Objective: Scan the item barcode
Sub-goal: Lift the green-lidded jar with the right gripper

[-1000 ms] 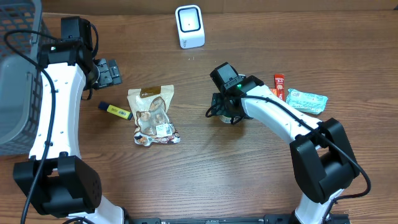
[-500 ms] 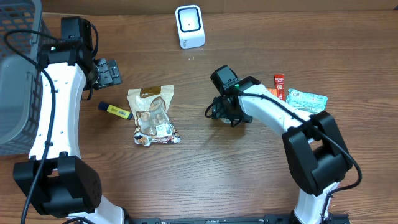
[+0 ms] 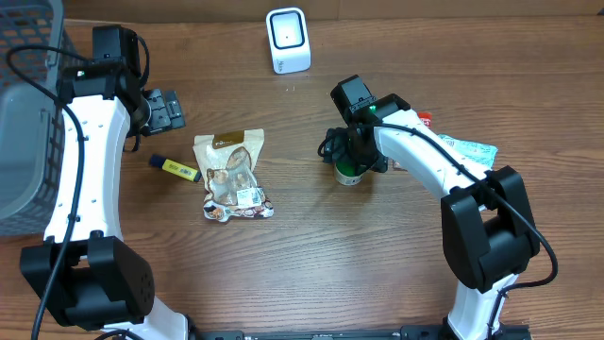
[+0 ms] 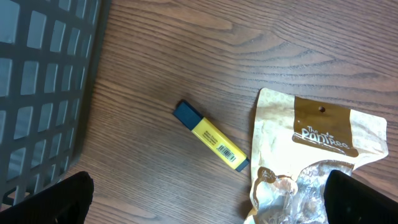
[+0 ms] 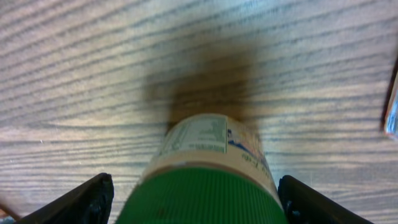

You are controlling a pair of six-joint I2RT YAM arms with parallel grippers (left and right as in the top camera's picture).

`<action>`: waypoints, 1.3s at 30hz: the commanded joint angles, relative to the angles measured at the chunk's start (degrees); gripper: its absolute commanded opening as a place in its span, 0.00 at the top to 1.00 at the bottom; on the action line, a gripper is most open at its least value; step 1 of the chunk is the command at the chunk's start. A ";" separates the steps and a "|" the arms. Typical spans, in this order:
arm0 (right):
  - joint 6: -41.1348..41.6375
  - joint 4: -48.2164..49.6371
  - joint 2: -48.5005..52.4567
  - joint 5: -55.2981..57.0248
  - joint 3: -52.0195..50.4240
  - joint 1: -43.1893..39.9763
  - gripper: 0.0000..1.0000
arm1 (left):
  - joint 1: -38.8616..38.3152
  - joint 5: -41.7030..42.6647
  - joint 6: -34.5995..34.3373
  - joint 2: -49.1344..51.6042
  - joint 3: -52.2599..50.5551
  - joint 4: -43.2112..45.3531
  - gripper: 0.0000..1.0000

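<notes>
Green-capped jar (image 5: 202, 177) upright, axis vertical

A bare lane of table (image 3: 302, 274) lies directly in front of the barcode scanner (image 3: 288, 40), running back toward the robot's base. Left of the scanner, a snack pouch (image 3: 231, 175), a yellow highlighter (image 3: 176, 167) just beside it and a grey basket (image 3: 24, 113) at the far edge narrow the passage. The left pincer (image 3: 165, 109) hangs there with its jaws wide apart. Right of the scanner, the right pincer (image 3: 351, 161) straddles a green-lidded jar (image 3: 350, 176). A red sachet (image 3: 424, 120) and a pale green packet (image 3: 469, 151) crowd the table beyond the arm.
</notes>
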 commanded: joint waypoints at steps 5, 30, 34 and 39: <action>-1.11 -0.28 2.40 -0.42 1.07 0.02 0.14 | -0.39 -0.52 0.46 -0.81 -0.02 0.00 0.00; -1.38 -2.97 5.66 -0.42 3.67 0.07 0.19 | -0.39 -0.52 0.46 -0.79 -0.02 0.00 0.00; -1.36 -3.37 5.66 -0.42 3.80 0.07 0.27 | -0.39 -0.52 0.46 -0.81 -0.02 0.00 0.00; -1.38 -4.07 5.25 -0.42 4.50 0.07 0.43 | -0.39 -0.52 0.46 -0.79 -0.02 0.00 0.00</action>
